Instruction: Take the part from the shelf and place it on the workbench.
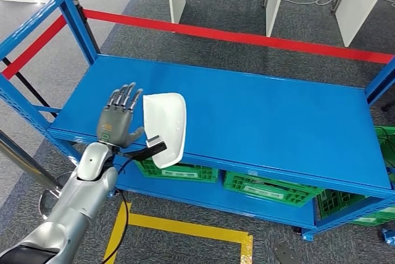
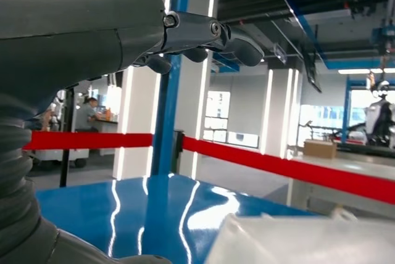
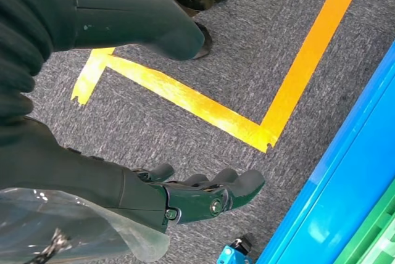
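White part (image 1: 165, 128) lies at the blue shelf's (image 1: 261, 122) front edge; left hand (image 1: 117, 118) beside it, fingers spread wide, gripping nothing; right hand (image 3: 205, 193) hangs open over the carpet.

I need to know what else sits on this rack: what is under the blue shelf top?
Under the blue shelf top, green crates stand on a lower blue shelf. Their fronts show; their contents and anything further back are covered by the top.

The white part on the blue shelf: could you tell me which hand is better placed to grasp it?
Left. The left hand is raised beside the white part; the right hand hangs near the floor.
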Tool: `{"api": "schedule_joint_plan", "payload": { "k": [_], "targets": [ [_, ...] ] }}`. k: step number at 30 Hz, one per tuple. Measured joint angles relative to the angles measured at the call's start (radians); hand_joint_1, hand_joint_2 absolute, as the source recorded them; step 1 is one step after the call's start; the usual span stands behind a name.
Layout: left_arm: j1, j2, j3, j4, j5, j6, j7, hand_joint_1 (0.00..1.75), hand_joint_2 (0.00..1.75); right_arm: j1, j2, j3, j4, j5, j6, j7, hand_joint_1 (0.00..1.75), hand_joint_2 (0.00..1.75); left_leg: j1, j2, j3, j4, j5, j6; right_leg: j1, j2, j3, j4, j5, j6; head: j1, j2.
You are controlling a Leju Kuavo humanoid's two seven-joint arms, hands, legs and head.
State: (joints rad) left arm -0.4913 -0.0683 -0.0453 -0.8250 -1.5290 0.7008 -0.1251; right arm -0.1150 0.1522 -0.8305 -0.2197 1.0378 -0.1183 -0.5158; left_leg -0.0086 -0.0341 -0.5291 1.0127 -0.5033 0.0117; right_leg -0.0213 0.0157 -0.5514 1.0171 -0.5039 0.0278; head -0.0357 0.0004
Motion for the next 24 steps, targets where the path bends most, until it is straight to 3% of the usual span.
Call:
{"api": "schedule_joint_plan", "payload": {
  "k": [8, 16, 24],
  "targets": [
    [-0.020, 0.025, 0.041, 0.026, -0.022, 0.000, 0.053, 0.00, 1.75, 0.001, 0.000, 0.000, 0.000, 0.000, 0.000, -0.003, 0.00, 1.75, 0.000, 0.000, 0.000, 0.000, 0.000, 0.000, 0.000, 0.000, 0.000, 0.000, 0.000, 0.000, 0.000, 0.000],
    [-0.119, 0.061, -0.018, 0.306, -0.033, -0.072, 0.105, 0.00, 1.75, -0.001, 0.000, -0.004, 0.000, 0.000, 0.011, -0.004, 0.00, 1.75, 0.000, 0.000, 0.001, 0.000, 0.001, 0.000, 0.000, 0.000, 0.001, 0.000, 0.001, 0.000, 0.000, 0.000],
    [-0.206, 0.080, -0.063, 0.403, -0.033, -0.277, 0.101, 0.00, 1.75, -0.002, 0.000, -0.005, 0.000, -0.003, 0.015, -0.012, 0.00, 1.75, 0.000, 0.000, 0.011, -0.002, 0.000, 0.000, 0.000, -0.001, 0.014, 0.000, -0.001, 0.000, 0.000, 0.000]
  ]
}}
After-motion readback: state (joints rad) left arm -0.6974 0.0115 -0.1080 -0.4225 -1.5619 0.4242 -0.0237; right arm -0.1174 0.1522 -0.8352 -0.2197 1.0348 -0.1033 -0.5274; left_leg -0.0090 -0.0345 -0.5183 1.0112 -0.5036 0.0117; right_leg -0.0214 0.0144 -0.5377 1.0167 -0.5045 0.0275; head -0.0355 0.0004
